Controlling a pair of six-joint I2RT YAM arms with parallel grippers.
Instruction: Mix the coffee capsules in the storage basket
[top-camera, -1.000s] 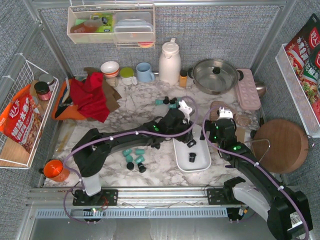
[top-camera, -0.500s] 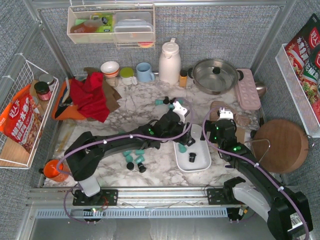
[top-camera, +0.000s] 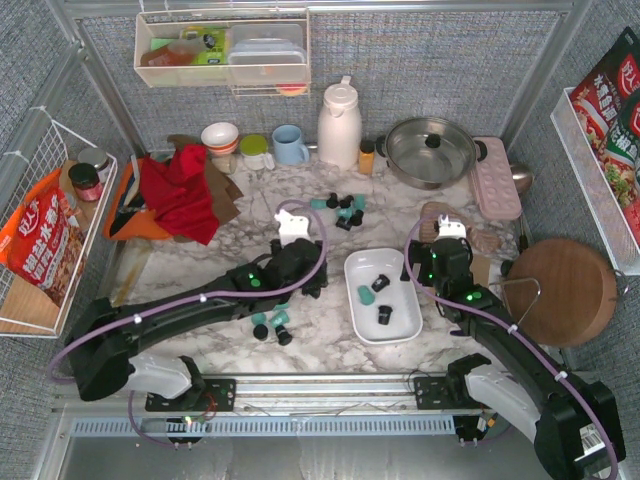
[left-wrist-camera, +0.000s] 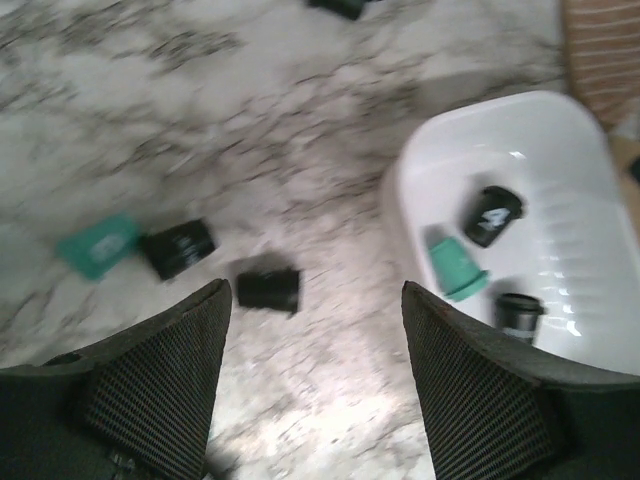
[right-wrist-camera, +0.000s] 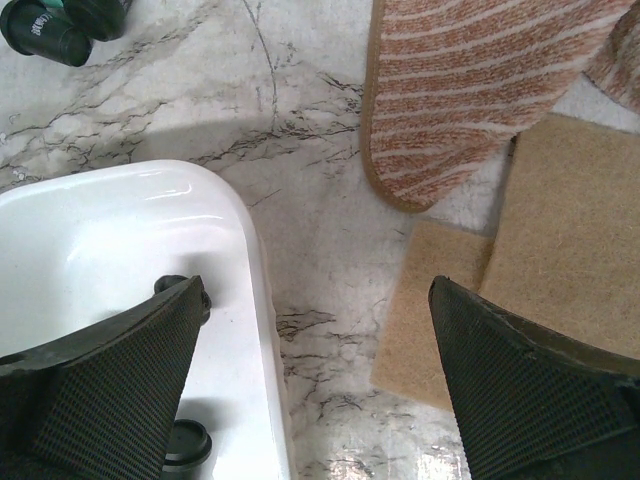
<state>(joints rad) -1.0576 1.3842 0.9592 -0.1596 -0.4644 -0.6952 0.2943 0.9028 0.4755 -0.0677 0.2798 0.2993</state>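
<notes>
The white storage basket (top-camera: 402, 322) lies at mid-table and holds one teal capsule (top-camera: 366, 294) and two black ones (top-camera: 381, 283). The left wrist view shows the basket (left-wrist-camera: 560, 160) on the right with that teal capsule (left-wrist-camera: 455, 266). My left gripper (top-camera: 308, 287) (left-wrist-camera: 312, 290) hovers open and empty over bare marble just left of the basket. More coffee capsules lie loose beside it (top-camera: 270, 322) (left-wrist-camera: 268, 290), and a further cluster (top-camera: 340, 206) sits behind. My right gripper (top-camera: 420, 270) (right-wrist-camera: 315, 290) stands open and empty at the basket's right rim (right-wrist-camera: 255, 270).
Woven mats (right-wrist-camera: 520, 130) lie right of the basket. A round wooden board (top-camera: 565, 290) leans at the right. A white thermos (top-camera: 339, 125), a pot (top-camera: 430, 150), mugs (top-camera: 290, 145) and a red cloth (top-camera: 185, 190) stand along the back. A wire basket (top-camera: 40, 230) hangs at left.
My left gripper opened over the basket, leaving a teal capsule inside, then swung back left across the marble. The right arm has not moved.
</notes>
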